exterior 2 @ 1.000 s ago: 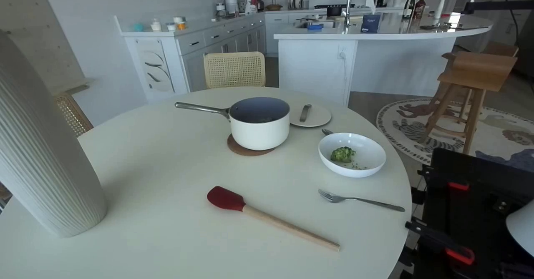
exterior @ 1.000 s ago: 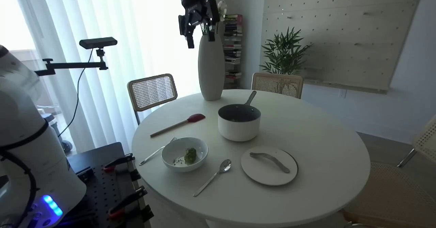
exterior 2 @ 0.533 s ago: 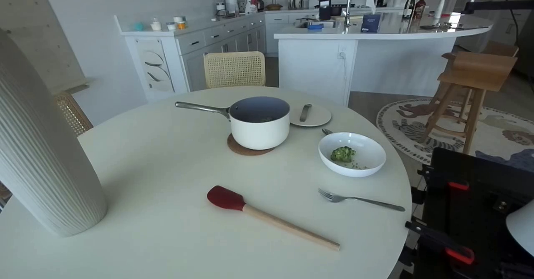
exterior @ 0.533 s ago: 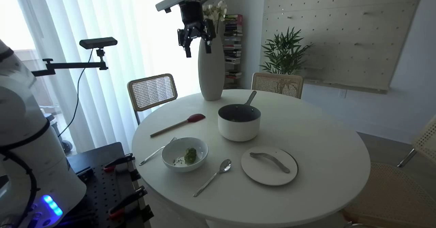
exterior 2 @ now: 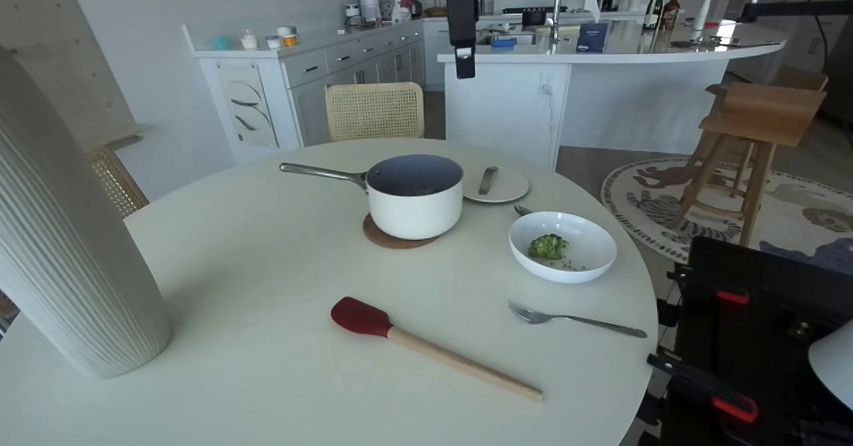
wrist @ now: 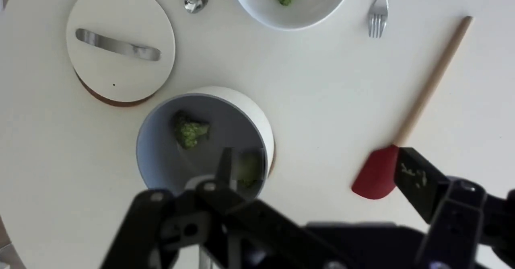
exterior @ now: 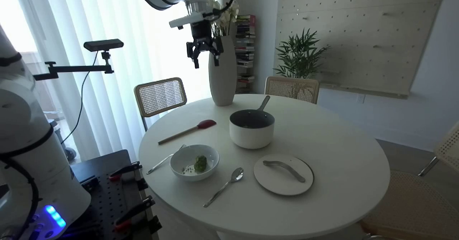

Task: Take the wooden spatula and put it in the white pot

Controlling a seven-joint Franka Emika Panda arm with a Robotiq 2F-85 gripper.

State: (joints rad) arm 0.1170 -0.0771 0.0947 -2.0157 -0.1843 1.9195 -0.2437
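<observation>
Hovering high over a round white table, before any pickup.
Could clip the rim of the short, straight-sided, dark-lined white pot by carrying too low. With the black two-fingered gripper spread apart, holding nothing, could miss the long, red-headed, wooden-handled spatula, lying flat on the table, apart from the pot, by descending off line, or jostle the slim silvery metal fork by straying. Must mind the table edge near the handle's tip; has bare tabletop between spatula and pot.

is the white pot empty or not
Not empty: in the wrist view a broccoli floret lies inside the white pot; a second green shape is too blurred to name.
</observation>
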